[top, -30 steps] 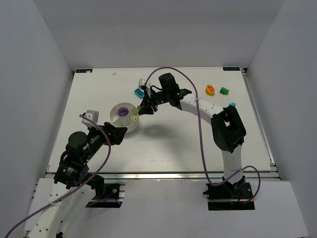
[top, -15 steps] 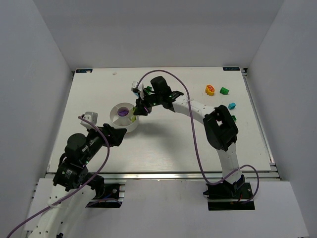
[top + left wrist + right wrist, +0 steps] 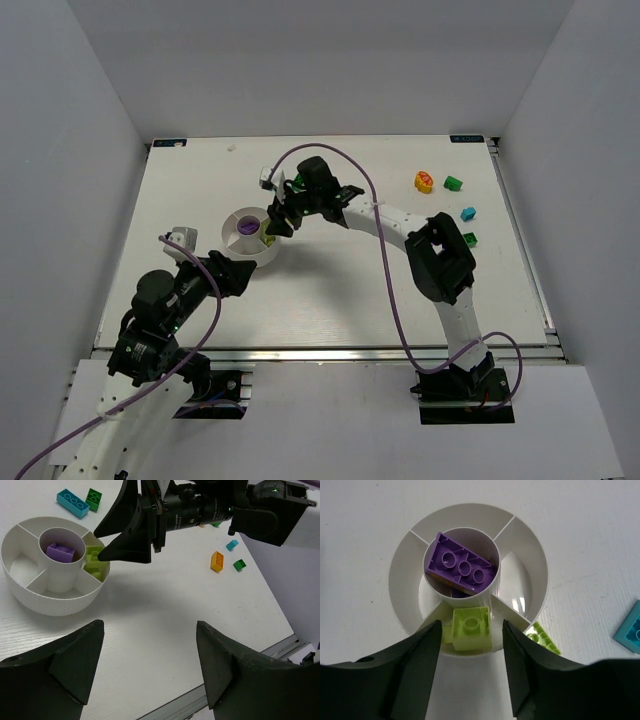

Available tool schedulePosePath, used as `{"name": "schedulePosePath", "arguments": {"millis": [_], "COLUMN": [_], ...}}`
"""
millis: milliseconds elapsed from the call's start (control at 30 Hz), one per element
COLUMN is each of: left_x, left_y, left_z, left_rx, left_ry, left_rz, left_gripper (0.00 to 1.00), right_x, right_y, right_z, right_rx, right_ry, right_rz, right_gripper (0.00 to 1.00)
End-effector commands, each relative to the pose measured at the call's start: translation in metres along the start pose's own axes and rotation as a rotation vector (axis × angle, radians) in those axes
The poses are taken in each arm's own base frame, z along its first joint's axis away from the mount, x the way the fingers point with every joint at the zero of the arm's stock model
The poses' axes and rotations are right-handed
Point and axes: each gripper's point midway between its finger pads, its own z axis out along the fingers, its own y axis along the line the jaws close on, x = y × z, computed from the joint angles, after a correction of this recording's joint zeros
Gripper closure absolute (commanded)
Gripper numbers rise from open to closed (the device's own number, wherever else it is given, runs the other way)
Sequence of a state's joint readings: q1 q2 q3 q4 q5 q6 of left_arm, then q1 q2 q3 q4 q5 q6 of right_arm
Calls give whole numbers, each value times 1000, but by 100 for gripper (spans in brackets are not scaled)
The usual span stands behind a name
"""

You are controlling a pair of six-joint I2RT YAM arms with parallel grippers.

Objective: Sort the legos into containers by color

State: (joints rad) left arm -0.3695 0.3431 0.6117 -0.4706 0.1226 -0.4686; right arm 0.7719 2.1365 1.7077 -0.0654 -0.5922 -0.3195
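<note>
The white divided bowl (image 3: 236,252) stands left of the table's centre. My right gripper (image 3: 272,224) hangs over its right side, jaws open. In the right wrist view the open gripper (image 3: 471,628) straddles a lime brick (image 3: 470,626) that lies free in a bowl (image 3: 540,565) compartment. A purple brick (image 3: 462,565) sits in the centre cup. Another lime brick (image 3: 543,639) lies just outside the rim. My left gripper (image 3: 148,630) is open and empty, high over the table in front of the bowl (image 3: 30,600).
A cyan brick (image 3: 72,503) and a dark green brick (image 3: 93,499) lie behind the bowl. At the far right lie an orange brick (image 3: 424,181), a green brick (image 3: 453,183), a cyan brick (image 3: 467,213) and another green brick (image 3: 470,239).
My right gripper has moved left and now hangs over the bowl's right side. The left arm has not moved.
</note>
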Motion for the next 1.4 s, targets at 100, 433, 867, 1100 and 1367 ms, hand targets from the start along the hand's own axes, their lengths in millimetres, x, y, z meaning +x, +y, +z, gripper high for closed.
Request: {"name": "schedulePosePath", "arguments": {"millis": [100, 433, 867, 1100, 1367], "left_x": [4, 7, 11, 13, 15], "left_y": [-3, -1, 4, 6, 9], "left_z": [-1, 1, 3, 4, 5], "left_rx": [20, 13, 0, -7, -17], "left_ry": [9, 22, 28, 28, 31], "left_rz": [-11, 1, 1, 1, 3], "left_gripper": [16, 21, 23, 21, 21], "right_x": [-27, -48, 68, 56, 67], "right_y": [-1, -21, -36, -72, -88], "right_z": [0, -58, -54, -13, 10], "right_rx": [6, 5, -241, -144, -81], "right_ry": [-46, -53, 135, 127, 128], "right_rz": [-41, -222, -679, -616, -538], "right_gripper": [37, 75, 11, 11, 13]}}
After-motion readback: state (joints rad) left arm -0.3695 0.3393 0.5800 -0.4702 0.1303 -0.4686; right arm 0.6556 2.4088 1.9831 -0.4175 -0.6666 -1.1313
